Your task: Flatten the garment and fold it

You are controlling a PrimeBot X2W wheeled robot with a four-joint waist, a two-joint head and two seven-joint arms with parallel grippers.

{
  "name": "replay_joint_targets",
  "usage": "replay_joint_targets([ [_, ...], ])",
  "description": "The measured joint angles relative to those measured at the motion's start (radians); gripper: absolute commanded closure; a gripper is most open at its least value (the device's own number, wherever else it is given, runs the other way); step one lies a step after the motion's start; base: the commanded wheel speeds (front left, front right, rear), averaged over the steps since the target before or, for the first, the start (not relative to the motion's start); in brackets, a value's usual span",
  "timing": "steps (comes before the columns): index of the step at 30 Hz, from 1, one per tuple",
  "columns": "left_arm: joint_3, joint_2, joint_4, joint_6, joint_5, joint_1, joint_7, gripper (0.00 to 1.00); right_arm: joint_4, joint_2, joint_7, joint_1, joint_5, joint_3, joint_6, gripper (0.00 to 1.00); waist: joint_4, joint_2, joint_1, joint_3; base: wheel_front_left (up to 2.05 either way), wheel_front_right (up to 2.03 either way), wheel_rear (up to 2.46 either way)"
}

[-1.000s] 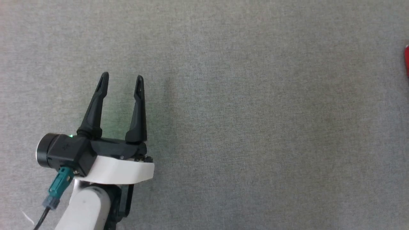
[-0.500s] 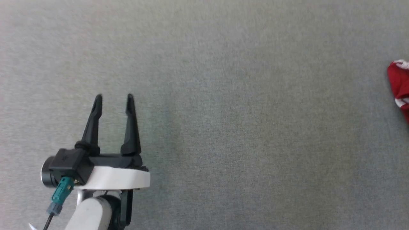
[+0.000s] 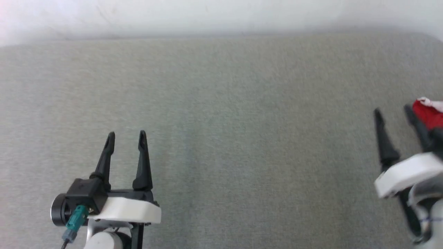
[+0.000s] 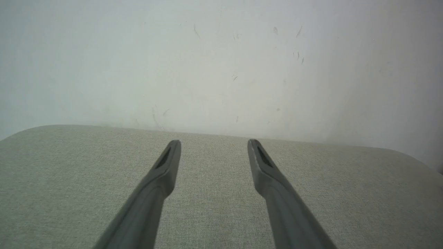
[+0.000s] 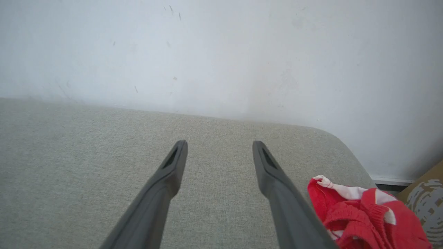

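At the lower left of the head view, our left gripper [image 3: 126, 132] points up the frame, its two fingers parted and empty. At the lower right, our right gripper [image 3: 392, 109] leans slightly left, likewise parted with nothing between. We count two grippers and one garment [image 3: 427, 116], a crumpled red heap at the right edge on the grey cushion [image 3: 242, 103], just beside the right gripper's outer finger. Since half a second ago the view has shifted: a white wall [image 3: 221, 14] now lines the top, and the right gripper has entered.
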Motion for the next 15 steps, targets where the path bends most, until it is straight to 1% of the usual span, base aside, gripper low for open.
replay_joint_targets([
  [2,-0.004,0.007,0.016,0.001,0.009,0.009,0.004,0.00,-0.014,0.036,-0.038,0.038,-0.019,0.003,0.000,0.00,0.012,0.0000,0.0000,-0.023,0.00,0.00,0.00],
  [5,-0.006,0.008,0.030,0.001,0.014,0.031,0.005,0.00,-0.025,0.071,-0.079,0.088,-0.056,0.010,0.000,0.00,0.028,0.0000,0.0001,-0.059,0.00,0.00,0.00],
  [8,-0.002,0.005,0.034,0.003,0.007,0.061,0.001,0.00,-0.025,0.090,-0.104,0.134,-0.101,0.016,0.000,0.00,0.042,0.0000,0.0000,-0.095,0.00,0.00,0.00],
  [11,0.005,0.003,0.045,0.003,-0.011,0.102,-0.005,0.00,-0.015,0.111,-0.120,0.179,-0.113,0.017,0.000,0.00,0.054,0.0000,0.0001,-0.131,0.00,0.00,0.00],
  [15,0.008,0.004,0.054,0.003,-0.028,0.150,-0.005,0.00,-0.012,0.118,-0.150,0.218,-0.161,0.005,0.000,0.00,0.066,0.0000,0.0001,-0.172,0.00,0.00,0.00],
])
